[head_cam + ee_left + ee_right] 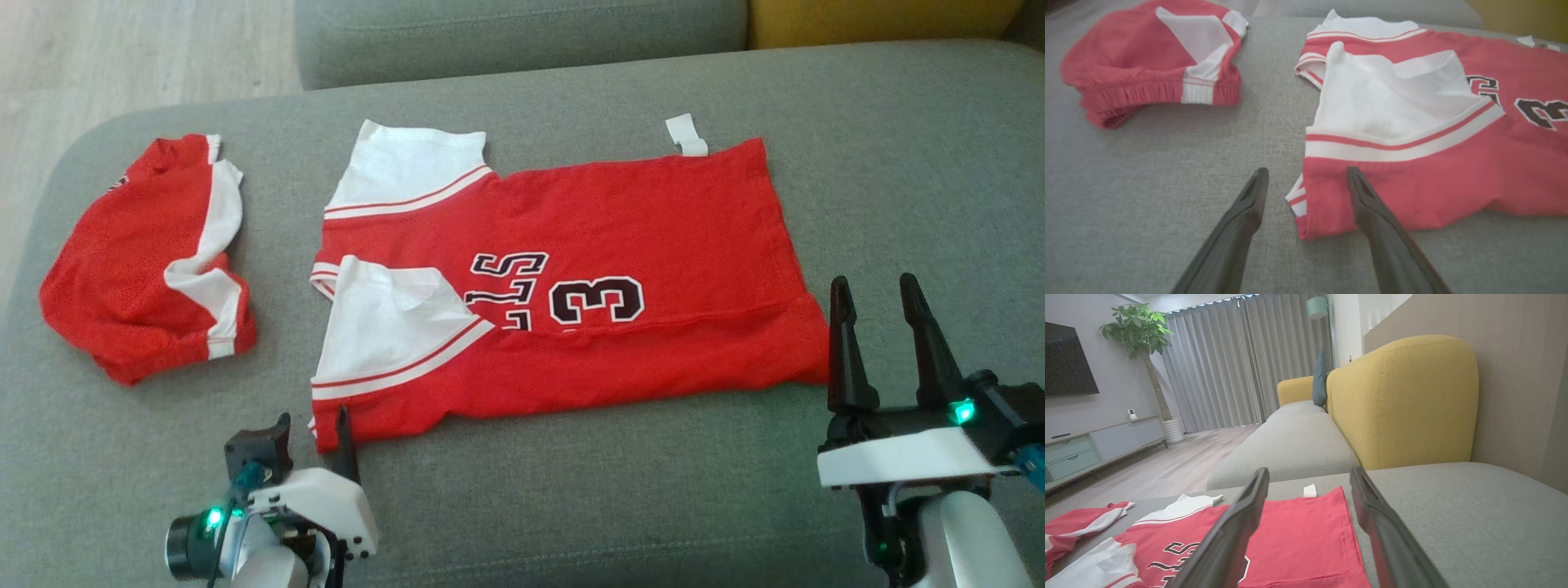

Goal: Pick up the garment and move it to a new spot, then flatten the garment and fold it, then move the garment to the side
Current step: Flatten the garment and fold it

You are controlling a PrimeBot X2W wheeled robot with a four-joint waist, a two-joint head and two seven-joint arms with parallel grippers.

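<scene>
Red jersey (pixel 571 327) lies flat on the grey sofa cushion (pixel 571 490). Left tool (pixel 1306 171) is open, jaws straddling the jersey's near corner. Right tool (pixel 875 286) is open, empty, the hem corner just left of it. Red shorts (pixel 139 261) lie ahead-left of the left tool.

The red jersey (pixel 620 220) bears a black 3 and half-hidden letters ending in S

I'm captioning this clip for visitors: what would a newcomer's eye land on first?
The red jersey with white sleeves and black numerals, spread across the grey sofa cushion. Left of it lie crumpled red-and-white shorts. The left gripper and right gripper, both open, flank the jersey's near edge.
</scene>
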